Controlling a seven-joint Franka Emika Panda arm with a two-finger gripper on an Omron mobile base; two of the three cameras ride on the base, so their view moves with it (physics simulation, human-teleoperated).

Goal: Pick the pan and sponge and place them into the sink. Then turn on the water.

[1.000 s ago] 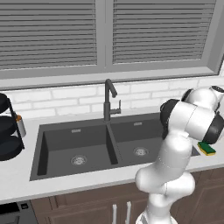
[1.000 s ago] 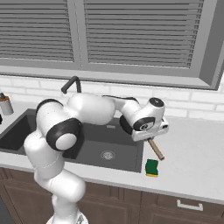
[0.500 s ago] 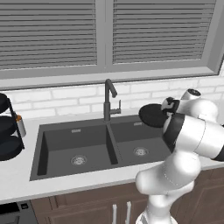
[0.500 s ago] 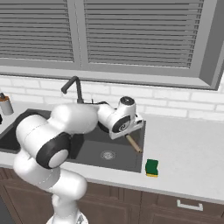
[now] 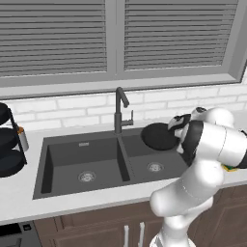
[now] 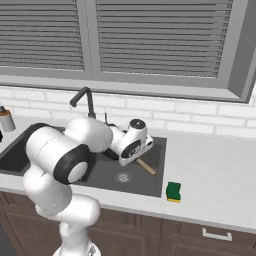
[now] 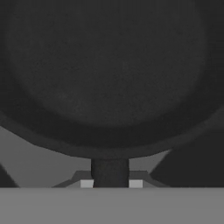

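Black pan [image 5: 158,136] carried further left (gripper-held), over sink [image 5: 62,159]

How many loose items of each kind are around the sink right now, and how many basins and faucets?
Pan: 1, held over the right basin by the gripper
Sponge: 1, on the counter right of the sink
Rack: 1
Small canister: 1
Faucet: 1
Sink basins: 2
Total: 7
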